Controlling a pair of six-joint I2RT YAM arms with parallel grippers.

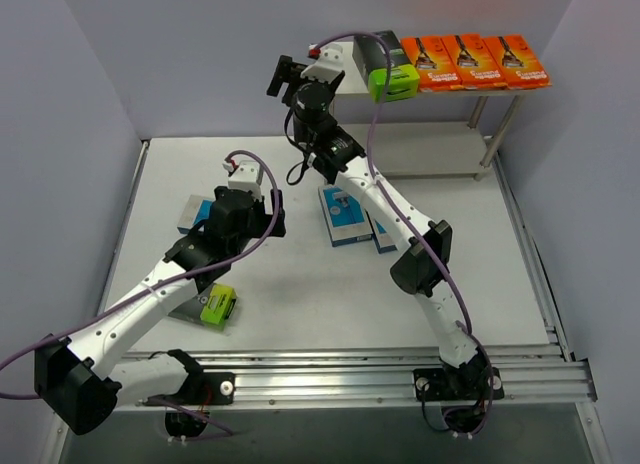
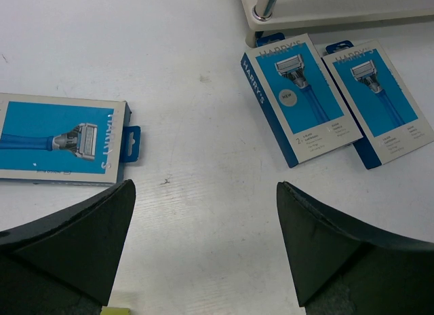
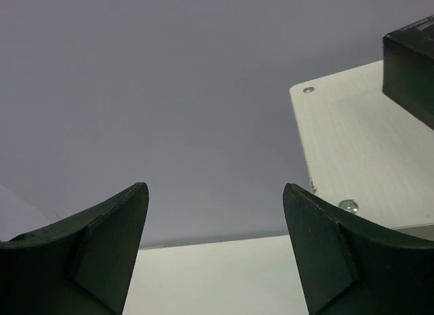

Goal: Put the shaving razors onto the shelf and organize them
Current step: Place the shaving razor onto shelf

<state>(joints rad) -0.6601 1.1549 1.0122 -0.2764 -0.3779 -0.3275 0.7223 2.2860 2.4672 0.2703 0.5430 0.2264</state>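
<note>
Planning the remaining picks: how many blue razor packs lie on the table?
3: a left pack alone, a middle pack and right pack side by side near the shelf. More may be hidden.

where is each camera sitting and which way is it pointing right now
top external: above and behind the arm bases, looking down on the table and shelf; left arm and right arm show.
left wrist: low over the table, facing three light blue razor packs; the open left gripper frames it.
right wrist: raised beside the shelf's top board, facing the back wall; the open right gripper and a black razor pack show.
shared: top external and left wrist both show those light blue razor packs.
</note>
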